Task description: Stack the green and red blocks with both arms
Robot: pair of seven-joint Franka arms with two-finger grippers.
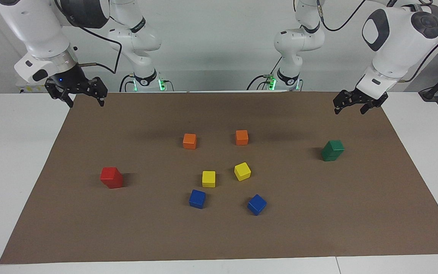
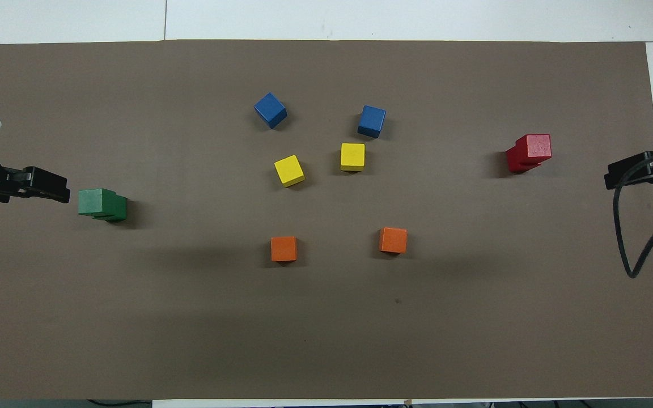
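Two dark green blocks [image 1: 332, 150] stand stacked, slightly askew, at the left arm's end of the brown mat; the stack also shows in the overhead view [image 2: 101, 203]. Two bright red blocks [image 1: 111, 177] stand stacked, the top one twisted, at the right arm's end [image 2: 528, 153]. My left gripper [image 1: 349, 111] is open and empty, raised over the mat's edge beside the green stack [image 2: 49, 187]. My right gripper [image 1: 85, 103] is open and empty, raised over the mat's edge at its own end [image 2: 624, 173].
Two orange cubes [image 1: 189, 141] [image 1: 242, 137], two yellow cubes [image 1: 208, 179] [image 1: 242, 171] and two blue cubes [image 1: 197, 198] [image 1: 256, 204] lie singly mid-mat between the stacks. The brown mat [image 1: 318, 228] lies on a white table [image 1: 13, 152].
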